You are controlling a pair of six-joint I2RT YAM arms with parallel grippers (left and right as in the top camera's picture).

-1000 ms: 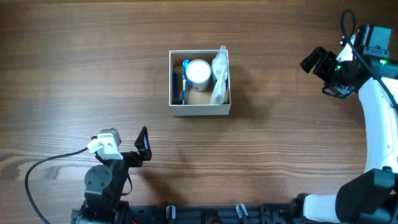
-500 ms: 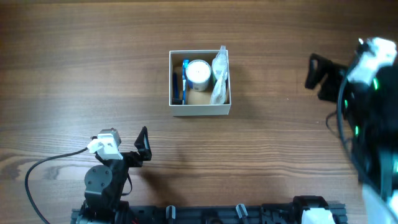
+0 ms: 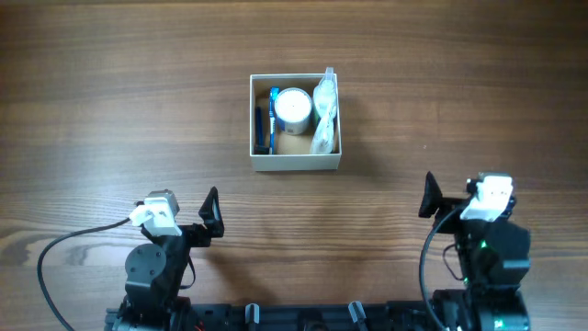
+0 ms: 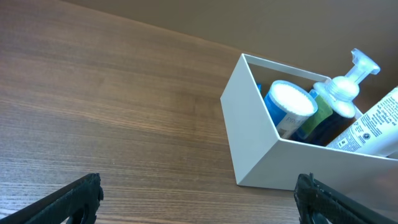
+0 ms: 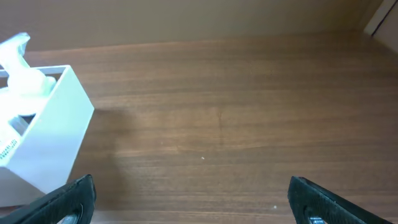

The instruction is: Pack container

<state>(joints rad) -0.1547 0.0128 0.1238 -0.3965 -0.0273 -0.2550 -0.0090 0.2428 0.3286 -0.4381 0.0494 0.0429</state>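
container (image 3: 295, 164): we see toiletries (image 3: 294, 108) inside
left gripper (image 3: 212, 213): jaws wide, holding nothing
right gripper (image 3: 430, 196): jaws wide, holding nothing

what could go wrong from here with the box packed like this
1. The pump bottle pokes up above the rim of the container, so a low pass by either arm might snag it or tip it.
2. The container looks nearly full, with the white jar in the middle. Pushing anything more in may shove items out.
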